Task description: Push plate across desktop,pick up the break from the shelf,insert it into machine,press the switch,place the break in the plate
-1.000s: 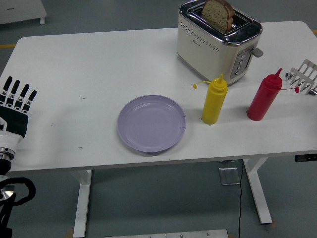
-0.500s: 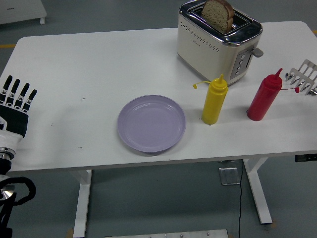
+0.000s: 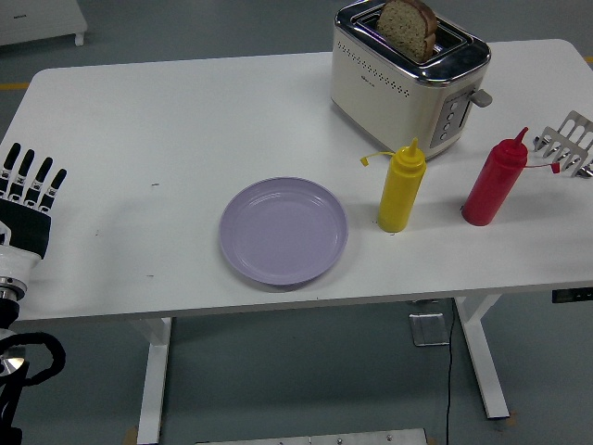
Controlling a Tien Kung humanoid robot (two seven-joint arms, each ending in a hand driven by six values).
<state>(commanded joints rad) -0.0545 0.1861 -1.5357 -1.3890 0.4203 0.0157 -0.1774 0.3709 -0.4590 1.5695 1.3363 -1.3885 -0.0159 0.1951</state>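
Bread (image 3: 408, 26) poking up out of the toaster (image 3: 408, 79), purple plate (image 3: 283, 231) waiting in front of the toaster to catch it, left hand (image 3: 28, 199) far left of the plate, flat and holding nothing.

metal rack (image 3: 570, 141) cut by right edge, bread (image 3: 408, 28) half inside toaster (image 3: 408, 79)

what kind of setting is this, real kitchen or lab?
Probably a lab or workshop staged as a breakfast setup, not a real kitchen: a bare white height-adjustable table standing on a grey industrial floor, with only a toaster, a purple plate, two squeeze bottles and a metal rack on it.
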